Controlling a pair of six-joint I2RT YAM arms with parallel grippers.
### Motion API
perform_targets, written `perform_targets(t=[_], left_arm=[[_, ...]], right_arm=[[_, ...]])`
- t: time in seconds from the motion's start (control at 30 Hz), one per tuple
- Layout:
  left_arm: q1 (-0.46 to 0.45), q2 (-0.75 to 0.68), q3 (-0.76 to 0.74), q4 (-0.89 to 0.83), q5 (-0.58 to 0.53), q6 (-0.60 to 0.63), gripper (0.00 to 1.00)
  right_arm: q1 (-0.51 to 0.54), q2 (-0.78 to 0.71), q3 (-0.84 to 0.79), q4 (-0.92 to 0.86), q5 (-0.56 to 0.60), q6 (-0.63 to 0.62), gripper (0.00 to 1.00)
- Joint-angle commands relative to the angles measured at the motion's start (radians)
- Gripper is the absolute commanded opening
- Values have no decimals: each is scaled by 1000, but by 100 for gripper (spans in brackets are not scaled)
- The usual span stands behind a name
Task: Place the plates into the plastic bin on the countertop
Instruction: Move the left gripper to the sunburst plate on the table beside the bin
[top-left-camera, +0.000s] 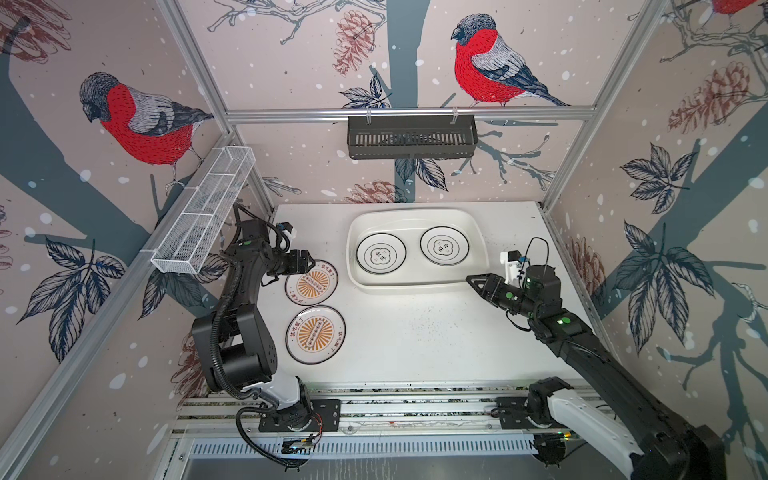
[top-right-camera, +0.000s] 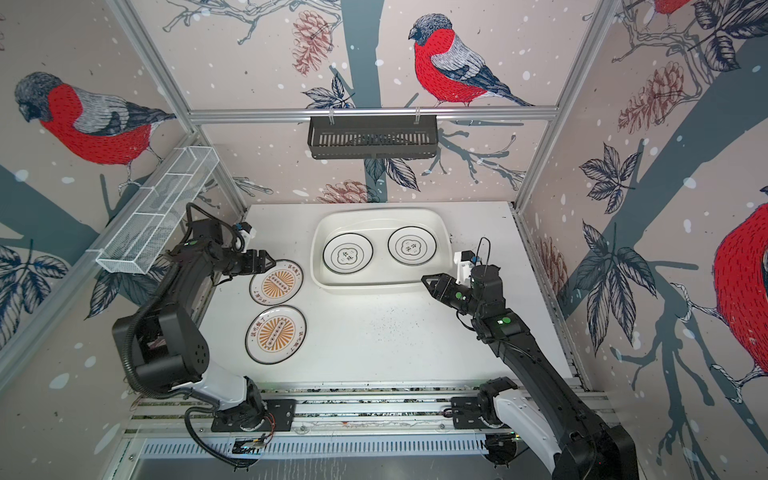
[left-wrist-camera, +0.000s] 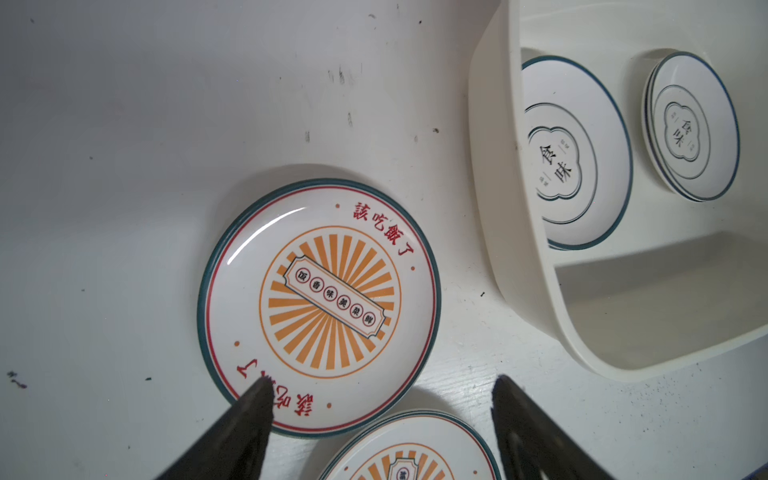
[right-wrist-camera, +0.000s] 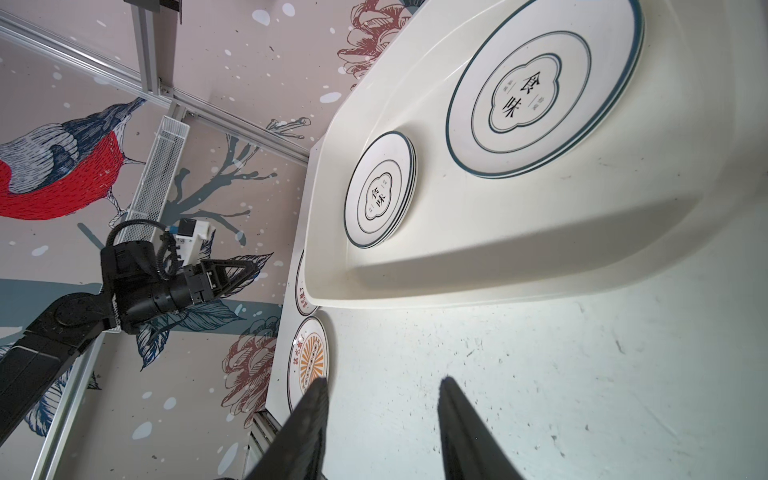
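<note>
I see the large glossy white plastic bin (top-left-camera: 411, 288) at the far middle of the speckled white countertop (top-left-camera: 415, 336). Inside it lie round white dark-rimmed plates with black quatrefoil centres: a left plate (top-left-camera: 381, 258) and a right plate (top-left-camera: 444, 246), and the wrist views show more rims stacked beneath each. Two white plates with orange sunburst centres lie on the countertop to the bin's left, a farther plate (top-left-camera: 313, 286) and a nearer plate (top-left-camera: 316, 334), just beside each other. My left gripper (top-left-camera: 306, 262) hangs over the farther plate's far left rim, its jaws spread wide and empty. My right gripper (top-left-camera: 471, 279) sits just beside the bin's near right corner, its jaws partly apart with nothing between them.
</note>
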Motion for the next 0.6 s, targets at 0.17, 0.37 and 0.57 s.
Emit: perform_targets(t=[0.17, 0.37, 0.57], left_arm=[[36, 25, -75, 73, -112, 12, 86], [64, 95, -63, 57, -115, 37, 87], [85, 88, -62, -64, -51, 177, 86]], right_arm=[[16, 0, -21, 82, 0, 9, 45], [26, 9, -20, 89, -3, 4, 45], [31, -8, -33, 84, -18, -14, 45]])
